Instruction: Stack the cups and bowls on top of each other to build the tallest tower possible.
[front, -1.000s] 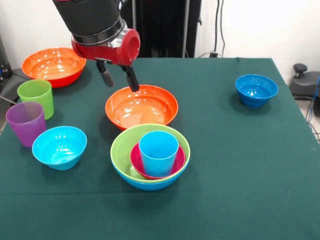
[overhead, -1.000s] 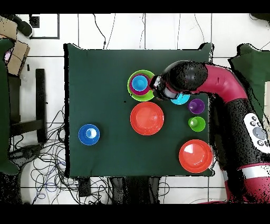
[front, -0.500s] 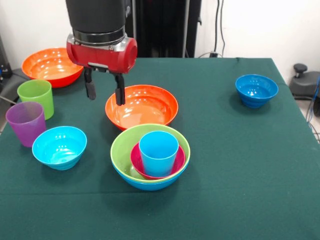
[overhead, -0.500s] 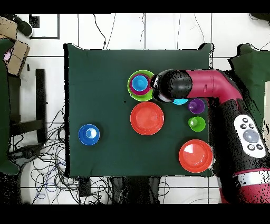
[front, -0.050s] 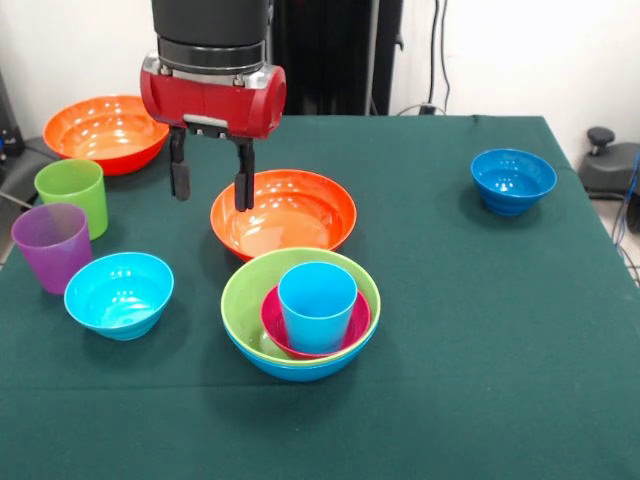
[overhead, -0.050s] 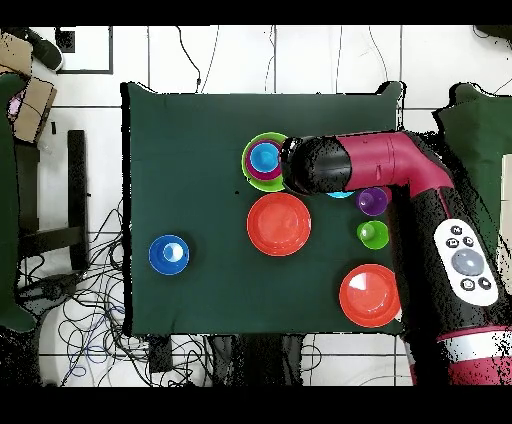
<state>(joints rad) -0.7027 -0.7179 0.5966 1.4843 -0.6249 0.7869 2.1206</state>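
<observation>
My gripper hangs open and empty, pointing straight down high above the gap between the tower and the cyan bowl. Behind it in the front view is a large orange bowl. In front of it stands the tower: a blue bowl, a lime green bowl, a small magenta bowl and a light blue cup, nested. At the left are a cyan bowl, a purple cup and a green cup. In the overhead view my arm covers the gripper.
A second orange bowl sits at the far left corner. A small dark blue bowl stands alone at the right. The green cloth covers the whole table.
The gripper has swung from tilted to straight down and shifted slightly left. It stays open. No cup or bowl has moved.
</observation>
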